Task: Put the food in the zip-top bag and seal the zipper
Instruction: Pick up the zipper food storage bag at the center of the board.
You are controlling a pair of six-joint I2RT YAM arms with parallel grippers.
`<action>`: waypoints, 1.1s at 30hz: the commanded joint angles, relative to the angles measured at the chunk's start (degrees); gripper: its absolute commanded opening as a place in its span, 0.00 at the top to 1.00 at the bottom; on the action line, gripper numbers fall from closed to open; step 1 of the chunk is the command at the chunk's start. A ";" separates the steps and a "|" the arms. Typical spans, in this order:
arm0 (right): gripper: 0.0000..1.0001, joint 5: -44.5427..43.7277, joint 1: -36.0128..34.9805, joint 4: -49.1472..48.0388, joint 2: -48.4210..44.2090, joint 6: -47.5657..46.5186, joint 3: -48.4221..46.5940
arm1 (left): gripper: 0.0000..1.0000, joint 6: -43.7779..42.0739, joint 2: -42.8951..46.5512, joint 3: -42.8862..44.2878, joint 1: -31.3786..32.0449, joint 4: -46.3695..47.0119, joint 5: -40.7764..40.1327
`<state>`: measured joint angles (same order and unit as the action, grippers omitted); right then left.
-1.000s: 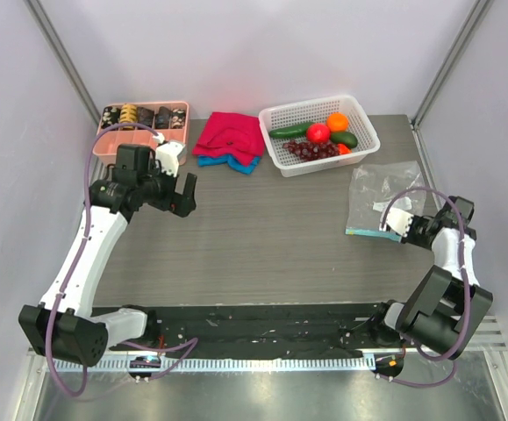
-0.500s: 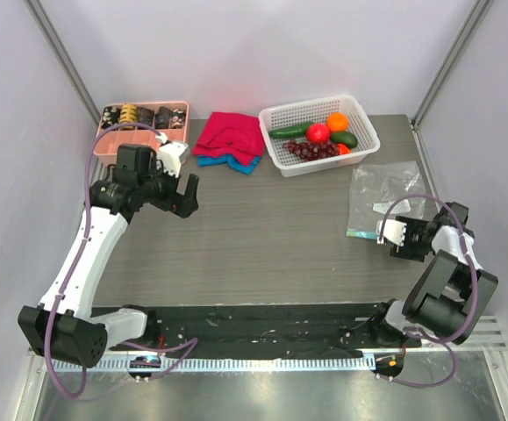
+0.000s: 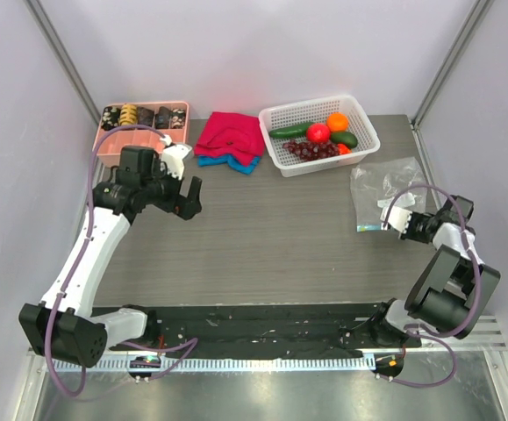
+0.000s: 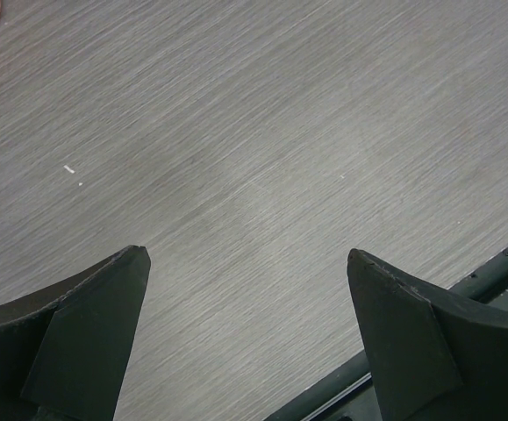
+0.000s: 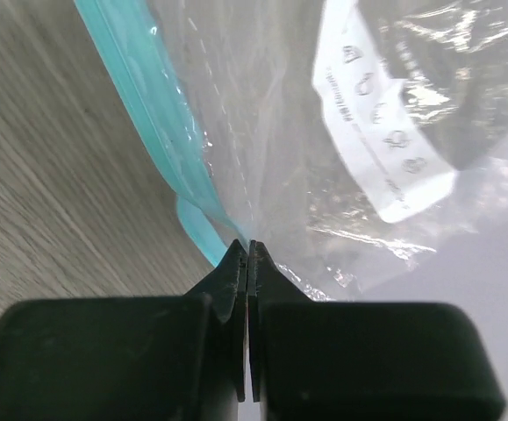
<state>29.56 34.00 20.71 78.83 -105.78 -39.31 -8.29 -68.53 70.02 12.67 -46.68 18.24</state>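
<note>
Clear bag [image 3: 385, 186], teal zipper [image 5: 138, 95], white mesh basket [image 3: 320, 165]

The grey wood-grain desk [image 3: 262, 219] carries a pink divided tray [image 3: 148, 103] far left, red and blue cloths [image 3: 229, 136], a white mesh basket [image 3: 324, 164], and the zip-top bag [image 3: 381, 184] at right.

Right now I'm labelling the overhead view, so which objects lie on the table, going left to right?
Pink divided tray, red and blue cloths, white mesh basket, zip-top bag.
</note>
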 commanded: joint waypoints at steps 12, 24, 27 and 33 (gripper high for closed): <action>0.99 30.28 -3.40 59.43 -13.53 18.19 -29.67 | 0.09 9.94 2.79 4.95 5.79 7.82 11.20; 0.99 33.82 -24.15 -5.62 -18.79 128.83 -14.41 | 0.15 22.97 6.39 7.32 6.41 11.17 4.71; 0.99 27.42 -28.97 -17.18 -18.27 147.66 -9.30 | 0.15 23.15 7.80 7.15 6.41 8.98 0.93; 0.99 12.73 -43.12 -35.38 -19.07 164.75 -2.09 | 0.19 22.35 8.07 4.69 6.41 6.42 0.65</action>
<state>52.36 -1.21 4.73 61.23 38.79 -42.59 13.34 -61.06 75.00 18.81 -39.27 20.32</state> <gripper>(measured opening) 0.015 0.826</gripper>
